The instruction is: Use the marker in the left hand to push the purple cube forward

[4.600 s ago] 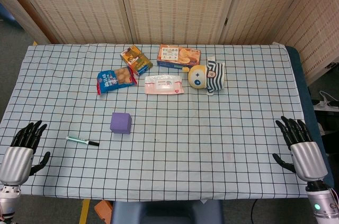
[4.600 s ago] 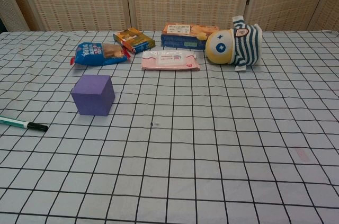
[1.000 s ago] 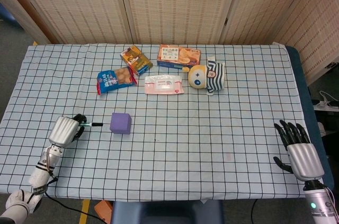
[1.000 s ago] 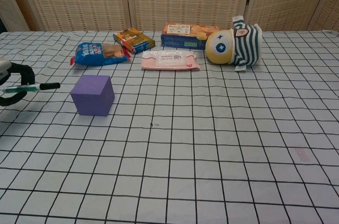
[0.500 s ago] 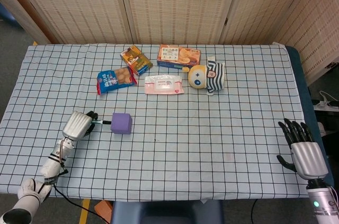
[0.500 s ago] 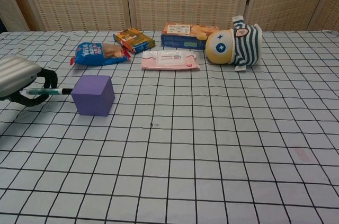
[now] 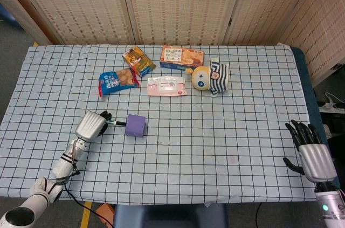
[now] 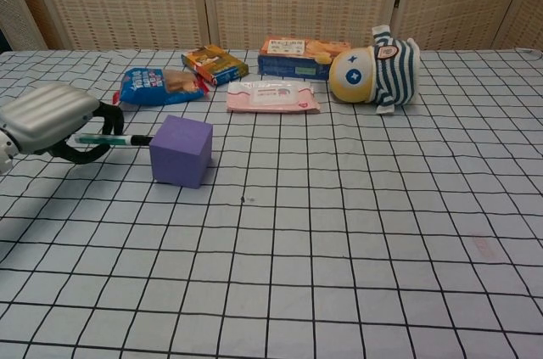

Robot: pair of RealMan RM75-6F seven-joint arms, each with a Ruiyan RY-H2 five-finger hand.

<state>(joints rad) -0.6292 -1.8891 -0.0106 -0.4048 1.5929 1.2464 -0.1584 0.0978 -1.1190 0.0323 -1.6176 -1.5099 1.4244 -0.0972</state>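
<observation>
The purple cube (image 7: pixel 135 125) (image 8: pixel 181 151) sits on the checked tablecloth, left of the middle. My left hand (image 7: pixel 92 125) (image 8: pixel 53 120) is just left of it and grips a green marker (image 7: pixel 115 123) (image 8: pixel 110 140). The marker lies level, and its black tip touches the cube's left face. At the table's right front edge, my right hand (image 7: pixel 312 154) is open, holds nothing, and shows only in the head view.
Along the back lie a blue snack bag (image 7: pixel 117 81), a small orange box (image 7: pixel 138 60), a flat orange box (image 7: pixel 181 57), a pink wipes pack (image 7: pixel 167 85) and a striped plush toy (image 7: pixel 211 78). Bare tablecloth (image 7: pixel 226 136) stretches right of the cube.
My left hand moved right with the marker, and the cube slid about one grid square to the right and turned slightly. The right hand dropped slightly.
</observation>
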